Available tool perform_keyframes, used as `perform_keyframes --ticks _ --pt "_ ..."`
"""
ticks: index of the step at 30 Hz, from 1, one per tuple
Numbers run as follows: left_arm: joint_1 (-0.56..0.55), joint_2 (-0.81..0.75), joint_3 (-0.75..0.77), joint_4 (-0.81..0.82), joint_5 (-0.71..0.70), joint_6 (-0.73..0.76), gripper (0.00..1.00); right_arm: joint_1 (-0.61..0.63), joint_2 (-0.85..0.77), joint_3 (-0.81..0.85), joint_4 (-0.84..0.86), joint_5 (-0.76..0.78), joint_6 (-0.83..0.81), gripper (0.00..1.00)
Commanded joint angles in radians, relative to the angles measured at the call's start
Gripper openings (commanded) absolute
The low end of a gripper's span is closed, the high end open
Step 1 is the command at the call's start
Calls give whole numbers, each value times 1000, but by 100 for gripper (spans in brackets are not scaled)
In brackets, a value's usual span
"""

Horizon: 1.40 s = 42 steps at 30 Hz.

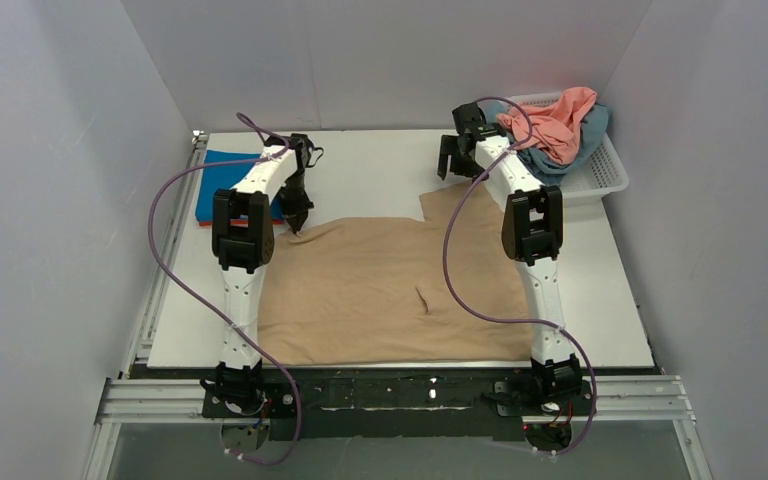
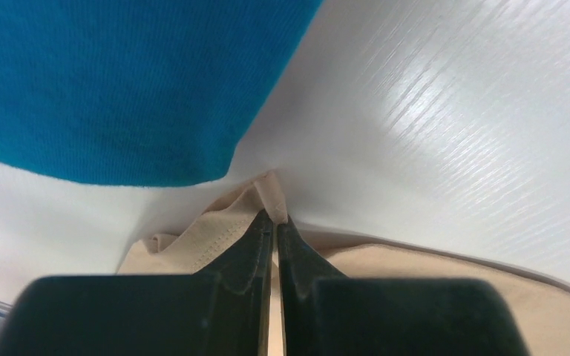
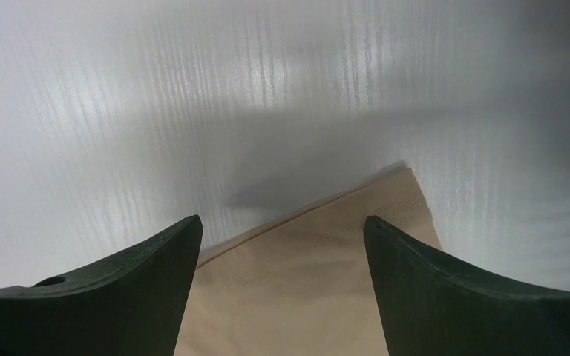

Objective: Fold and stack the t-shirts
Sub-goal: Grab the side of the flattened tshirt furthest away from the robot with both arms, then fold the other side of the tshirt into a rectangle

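While the left tool (image 1: 295, 225) is pressed together on a bunched fold of the tan-beige cotton t-shirt (image 1: 380, 290) at its far-left sleeve, the rest of that shirt lies spread flat over the near half of the white worktop (image 1: 380, 170), its hem along the near edge between the two arm bases. The left wrist view shows the black fingers (image 2: 252, 252) closed tight with the stitched tan hem caught between them.

Just beside that pinch, at the far-left corner of the worktop, sits a folded bright blue cotton t-shirt (image 1: 222, 180), with a thin orange-red cloth edge (image 1: 205, 222) showing beneath it.

The right tool (image 1: 455, 168) hangs over the shirt's far-right sleeve with its jaws spread wide and nothing between them; the sleeve's pointed corner lies below the gap.

At the far-right corner stands a white plastic lattice basket (image 1: 605, 180) holding a crumpled salmon-pink t-shirt (image 1: 560, 120) on top of a dusty teal-blue t-shirt (image 1: 575, 150).
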Motion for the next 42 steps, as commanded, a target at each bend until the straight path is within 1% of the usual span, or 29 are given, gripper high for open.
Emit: perform_keyframes --ticks 1,5,8,10,11,12,13,15,17,20,23,26,29,32,36,42 --pt "4 -89 -63 -111 19 -23 0 3 -12 -2 -39 18 -65 86" --pt "3 -103 -92 -88 32 -25 0 5 -39 -90 -40 16 -89 78" --pt "3 -102 -86 -87 33 -23 0 5 -26 -77 -75 26 -113 70" --pt "4 -103 -79 -87 34 -18 0 5 -16 -70 -98 38 -124 63" --pt "3 -104 -77 -87 34 -18 0 5 -18 -76 -94 42 -127 54" --pt "3 -106 -75 -87 34 -17 0 5 -20 -81 -87 43 -130 38" --pt "3 -108 -70 -88 35 -16 0 5 -25 -83 -82 46 -129 26" --pt "3 -109 -56 -87 41 -13 0 6 -44 -79 -63 49 -131 11" --pt "3 -112 -41 -90 49 -6 0 5 -73 -77 -37 41 -138 2" --pt "2 -133 -44 -91 64 -5 0 7 -151 -113 21 28 -148 1" --pt "-1 -186 -91 -85 65 -10 0 8 -271 -231 93 8 -151 1" --pt "-11 -269 -197 -22 77 -19 0 10 -396 -413 165 -62 -157 1" --pt "-18 -344 -288 27 84 -28 0 18 -516 -571 211 -99 -152 1" --pt "-24 -417 -377 35 74 -38 0 29 -632 -720 247 -104 -132 1" --pt "-33 -543 -543 82 80 -61 0 46 -783 -893 282 -102 -109 1" --pt "-65 -730 -756 117 47 -97 0 81 -1014 -1089 283 -62 -85 1"
